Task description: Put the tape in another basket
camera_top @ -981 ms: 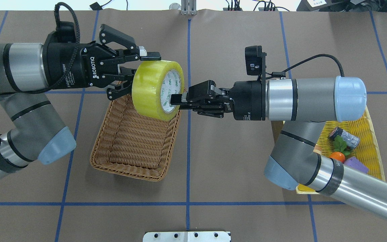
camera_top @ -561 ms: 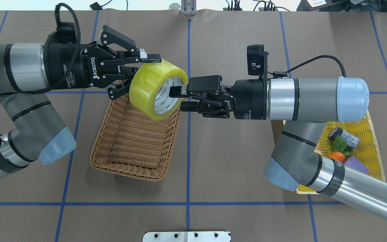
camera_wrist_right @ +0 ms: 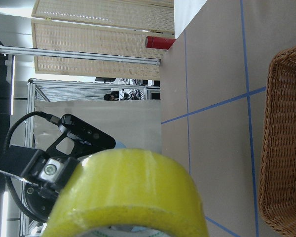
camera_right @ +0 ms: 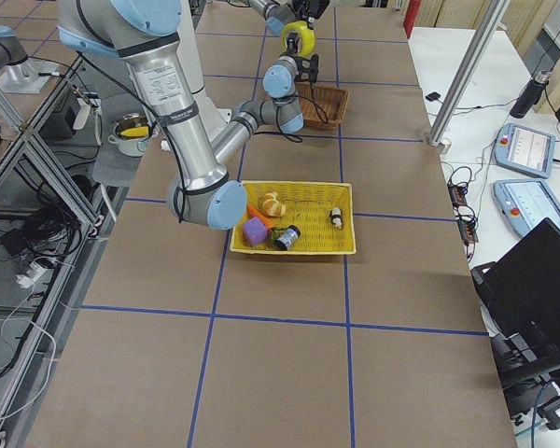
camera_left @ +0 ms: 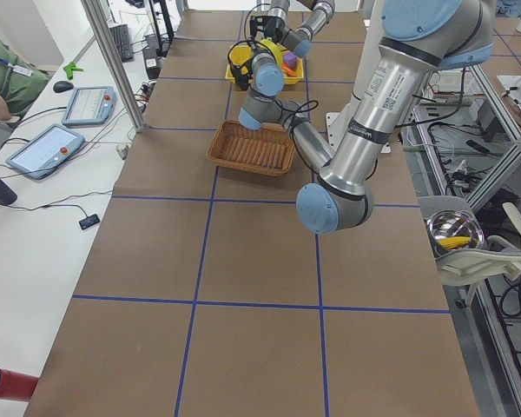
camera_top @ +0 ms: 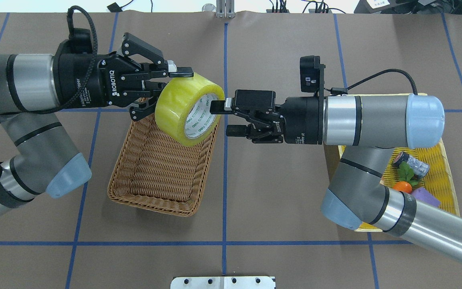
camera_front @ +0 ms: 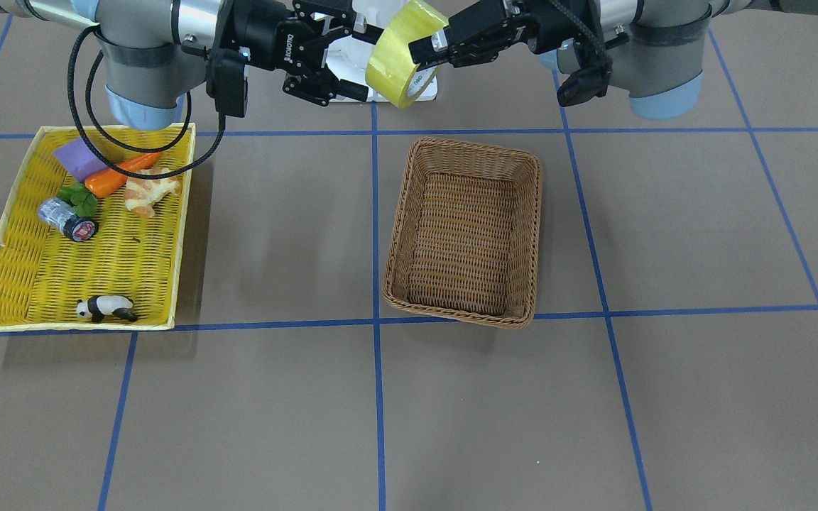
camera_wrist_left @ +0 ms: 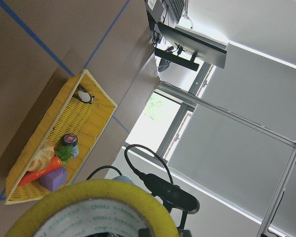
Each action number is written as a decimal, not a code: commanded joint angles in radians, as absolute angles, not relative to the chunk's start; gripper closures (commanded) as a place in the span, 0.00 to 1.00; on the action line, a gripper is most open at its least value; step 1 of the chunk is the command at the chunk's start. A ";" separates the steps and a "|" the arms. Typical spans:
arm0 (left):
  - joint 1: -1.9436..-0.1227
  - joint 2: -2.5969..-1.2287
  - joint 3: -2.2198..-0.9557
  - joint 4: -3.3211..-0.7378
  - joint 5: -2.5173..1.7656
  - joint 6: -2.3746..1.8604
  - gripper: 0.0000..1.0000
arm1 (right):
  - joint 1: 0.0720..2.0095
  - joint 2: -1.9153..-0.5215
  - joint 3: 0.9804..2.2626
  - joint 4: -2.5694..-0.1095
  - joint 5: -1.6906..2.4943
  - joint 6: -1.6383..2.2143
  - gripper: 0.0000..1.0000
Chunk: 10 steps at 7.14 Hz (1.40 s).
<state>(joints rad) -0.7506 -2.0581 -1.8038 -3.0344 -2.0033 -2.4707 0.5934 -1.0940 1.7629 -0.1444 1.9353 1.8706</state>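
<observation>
Overhead view, read left to right. Left gripper [camera_top: 166,90], upper left of frame: clamped on the tape [camera_top: 173,106]. One finger lies flat along the roll's top outer face. The other is partly hidden behind the roll, with the jaws closed on it. Tape: held in the air just left of frame centre, tilted, with its whitish core facing right. In this view it overlaps the far end of the basket [camera_top: 150,202]. The front-facing view puts it at top centre, raised well clear of the basket's rim. Basket: resting on the table [camera_top: 279,192], left of centre, long axis slightly slanted against the blue grid lines. Right gripper [camera_top: 225,119], just right of centre: jaws spread, nothing between them. Its upper fingertip sits at the edge of the roll's open face, and contact cannot be resolved. Its lower finger is apart from the roll. Far right, partly under the right arm [camera_top: 379,120]: yellow tray [camera_top: 449,172] holding a silver cylinder [camera_top: 413,164], a carrot [camera_top: 402,187] and a purple block [camera_top: 425,197], all close together.
</observation>
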 commanded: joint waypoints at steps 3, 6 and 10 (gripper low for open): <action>-0.752 -2.051 -1.786 -3.019 -2.000 -2.444 1.00 | 0.787 -1.187 1.770 -0.185 2.206 1.825 0.00; -0.753 -2.024 -1.762 -2.947 -1.999 -2.201 1.00 | 1.062 -1.192 1.779 -0.444 2.425 1.628 0.00; -0.666 -2.000 -1.847 -2.604 -1.805 -1.786 1.00 | 1.222 -1.258 1.790 -0.682 2.427 1.288 0.00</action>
<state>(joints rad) -0.7211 -2.0099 -1.8278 -2.6755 -1.9086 -1.8946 1.1914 -1.2313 1.7852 -0.5976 2.4284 1.4309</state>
